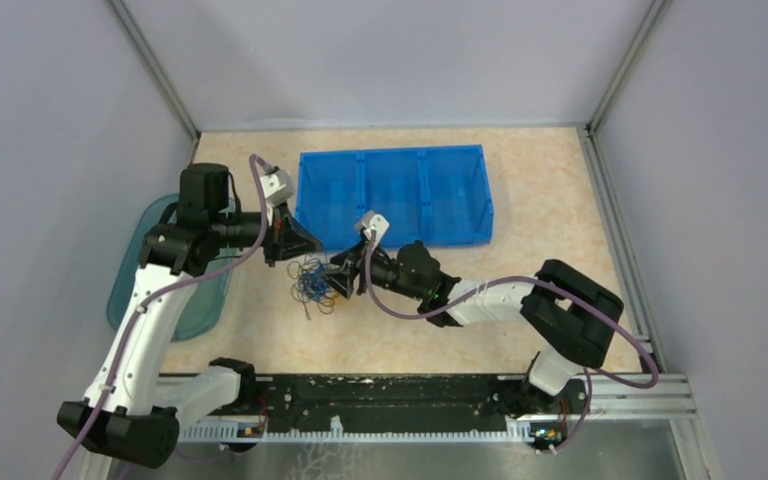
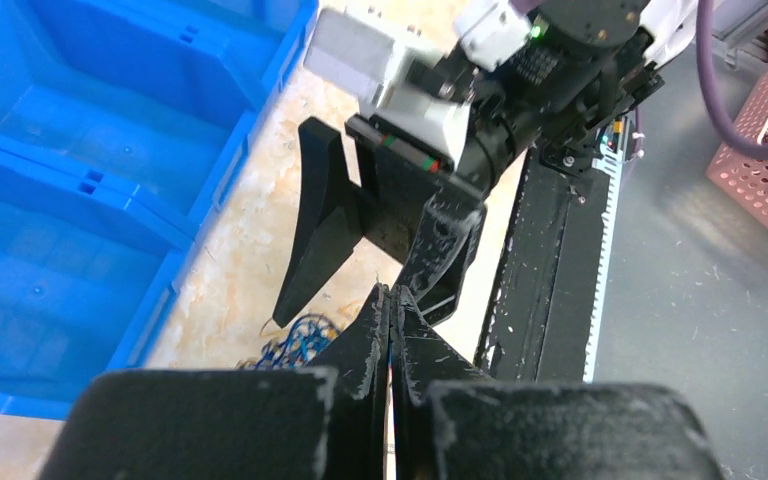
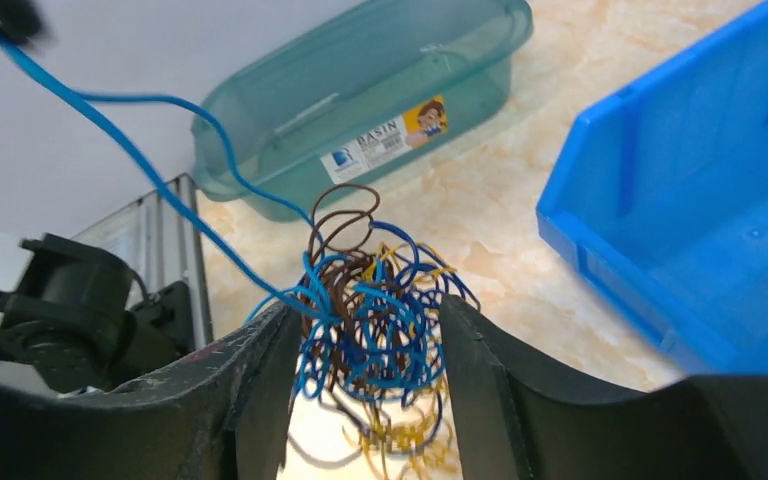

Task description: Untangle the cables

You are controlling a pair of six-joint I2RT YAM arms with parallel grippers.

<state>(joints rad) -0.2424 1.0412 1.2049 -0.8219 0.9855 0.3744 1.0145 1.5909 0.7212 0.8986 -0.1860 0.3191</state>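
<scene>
The cables (image 3: 375,345), a blue, brown and yellow tangle, are found left of the table's (image 1: 540,200) middle, just off the near-left corner of the blue bin (image 1: 450,200). The bin sits toward the far edge, and a teal basin (image 3: 280,150) is set at the left edge.

Right gripper (image 3: 370,308): partly closed, with the tangle hanging between its fingers (image 3: 260,370), not yet gripped, well above the surface. It is judged to be about to close and take hold of the hanging bundle.

Left gripper (image 2: 391,310): fingers pressed flat together, no gap seen. No wire can be made out between them in the left wrist view. In the right wrist view, one blue strand (image 3: 160,188) is seen running taut from the tangle up to a dark blur at the top-left corner. That blur is taken to be the left gripper, so it is judged clenched on that strand.

The left gripper is held toward the far-left of the tangle and apart from it. The strand is thereby kept in tension, away from the bundle.

Step judged: the tangle held up by one blue wire while the right gripper moves in to grasp it. Brown and yellow loops are not yet separated, so the task is judged early.

Risk: the strand may snag inside the knot and lift the whole bundle.
</scene>
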